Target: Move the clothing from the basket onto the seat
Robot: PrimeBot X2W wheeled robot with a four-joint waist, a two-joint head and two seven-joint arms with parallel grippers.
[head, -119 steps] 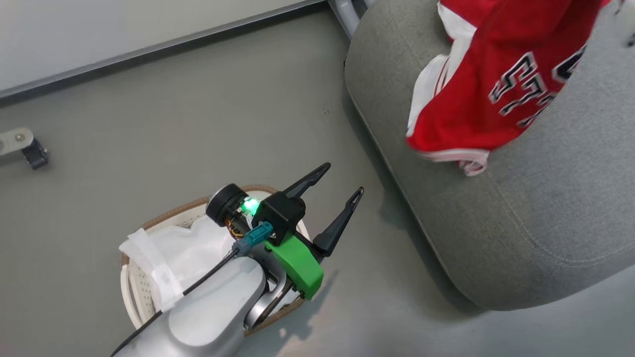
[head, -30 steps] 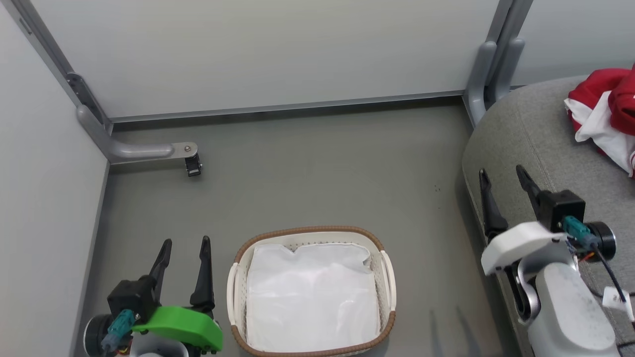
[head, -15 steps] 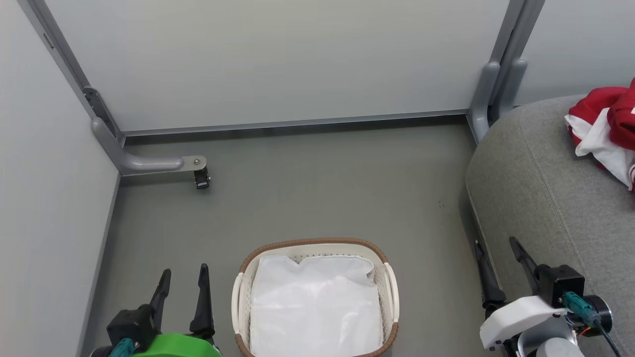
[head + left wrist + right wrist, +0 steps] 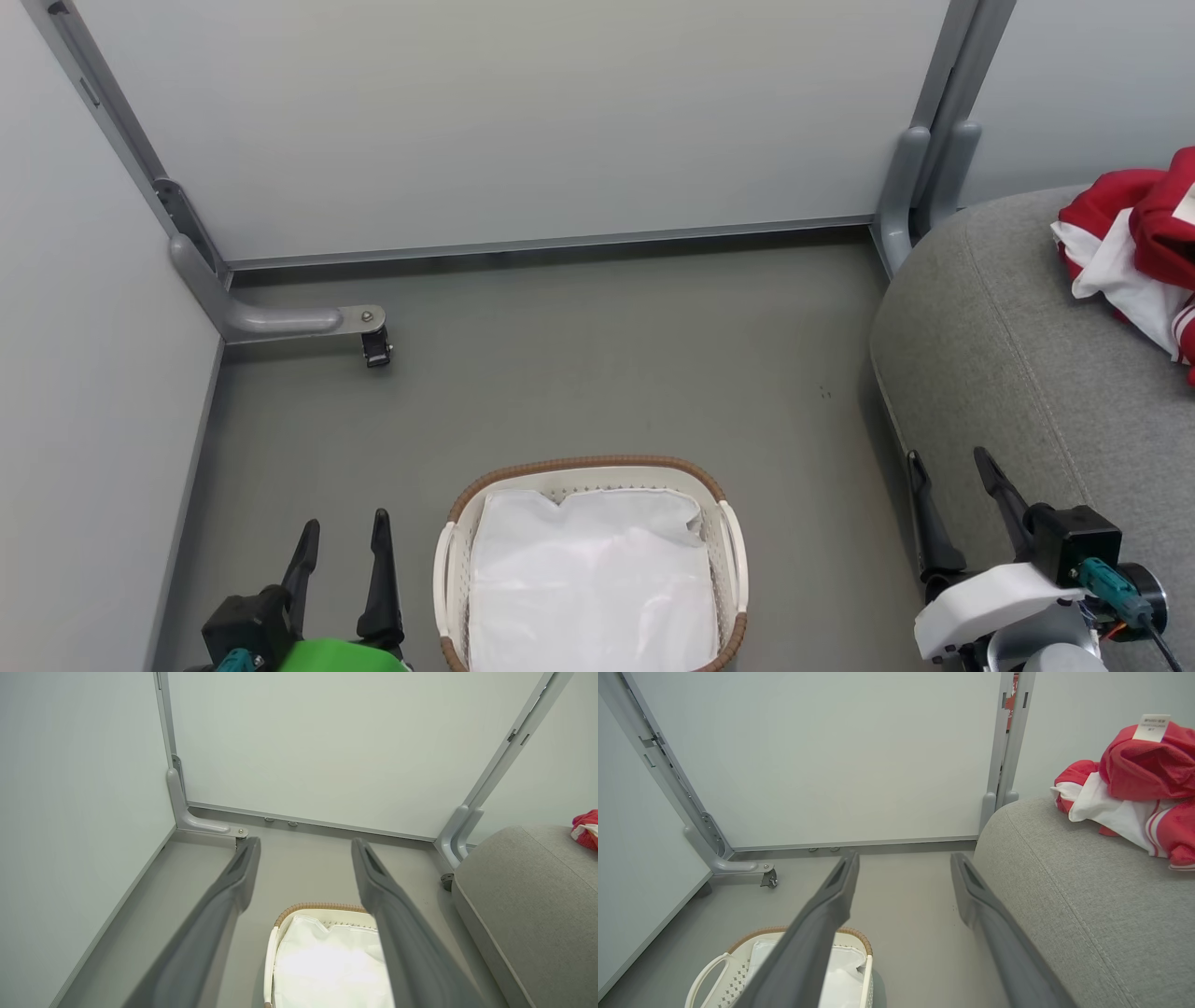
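The basket sits on the floor at the bottom centre, holding just its white liner cloth. The red and white clothing lies bunched on the grey seat at the right. My left gripper stands open and empty to the left of the basket. My right gripper is open and empty beside the seat's front edge.
Pale partition walls close the space at the back and left. A grey frame foot with a black caster juts out at the left, and an upright post stands by the seat's corner. Grey floor lies between walls, basket and seat.
Four seconds ago the left gripper was over the basket; now it rests to its left. Over the last second the right gripper dropped toward the lower right while the camera shifted slightly.
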